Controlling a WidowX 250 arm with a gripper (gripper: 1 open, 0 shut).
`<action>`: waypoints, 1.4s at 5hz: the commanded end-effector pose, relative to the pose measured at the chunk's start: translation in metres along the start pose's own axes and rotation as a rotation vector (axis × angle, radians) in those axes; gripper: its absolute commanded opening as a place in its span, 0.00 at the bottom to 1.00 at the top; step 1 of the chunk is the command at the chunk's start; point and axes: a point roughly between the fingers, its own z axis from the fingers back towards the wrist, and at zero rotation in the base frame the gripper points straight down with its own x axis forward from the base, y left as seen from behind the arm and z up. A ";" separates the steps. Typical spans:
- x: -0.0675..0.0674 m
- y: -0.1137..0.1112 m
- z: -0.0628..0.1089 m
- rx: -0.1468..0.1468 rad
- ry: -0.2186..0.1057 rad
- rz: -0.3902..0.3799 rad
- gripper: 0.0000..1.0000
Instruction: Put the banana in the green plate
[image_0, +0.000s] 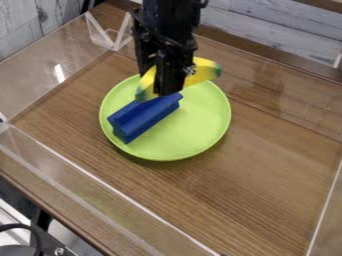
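Observation:
The round lime-green plate lies on the wooden table in the middle of the view. My black gripper points straight down over the plate's far half. Its fingers are shut on the middle of the small yellow banana, which sticks out on both sides of them, just above the plate's far rim. The gripped part of the banana is hidden behind the fingers. A blue ridged block lies slanted in the plate, in front of and to the left of the gripper.
Clear plastic walls fence the wooden table on the left, at the back and along the front. A white slatted wall stands behind on the right.

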 end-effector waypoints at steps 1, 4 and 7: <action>0.004 0.003 0.020 0.032 -0.076 0.012 0.00; 0.010 0.007 0.021 0.044 -0.102 0.039 0.00; 0.022 0.010 0.013 0.052 -0.105 0.058 0.00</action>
